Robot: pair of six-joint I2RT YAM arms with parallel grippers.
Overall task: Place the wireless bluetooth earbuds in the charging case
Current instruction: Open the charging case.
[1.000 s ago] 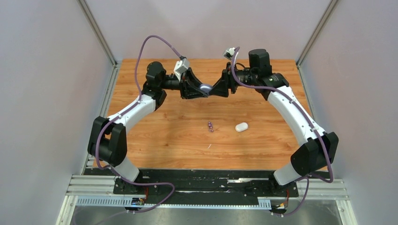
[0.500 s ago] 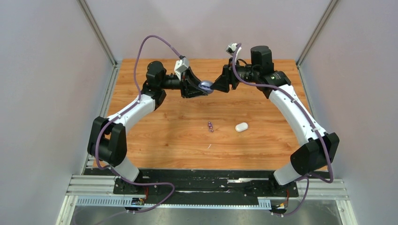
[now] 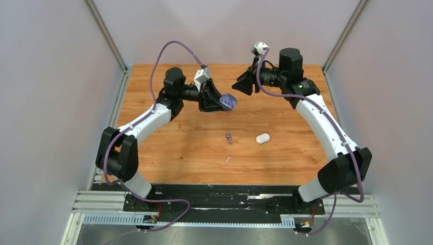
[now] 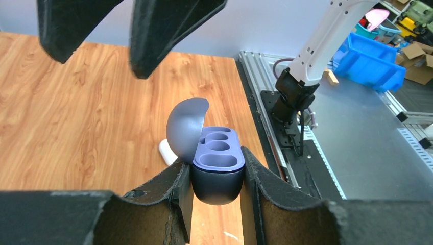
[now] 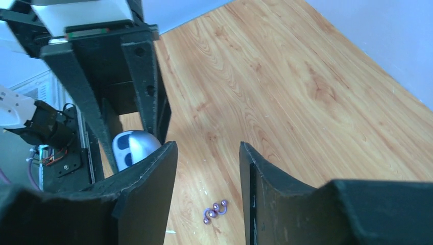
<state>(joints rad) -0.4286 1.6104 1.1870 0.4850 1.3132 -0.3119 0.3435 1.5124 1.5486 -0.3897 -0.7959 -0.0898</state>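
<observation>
My left gripper (image 3: 223, 103) is shut on the dark purple charging case (image 3: 228, 100), held above the far middle of the table. In the left wrist view the case (image 4: 218, 168) sits upright between the pads, its lid (image 4: 187, 127) swung open and its wells empty. My right gripper (image 3: 240, 84) is open and empty, a little up and right of the case. The two dark purple earbuds (image 3: 229, 137) lie together on the table; they also show between my right fingers in the right wrist view (image 5: 215, 210). No white earbuds show.
A shut white oval case (image 3: 262, 138) lies on the table right of the purple earbuds, and shows behind the held case in the left wrist view (image 4: 165, 151). Grey walls and metal posts stand round the wooden table (image 3: 178, 148).
My right gripper has drawn back up and to the right, away from the purple case. The case's lid now stands open, and my left gripper has barely moved.
</observation>
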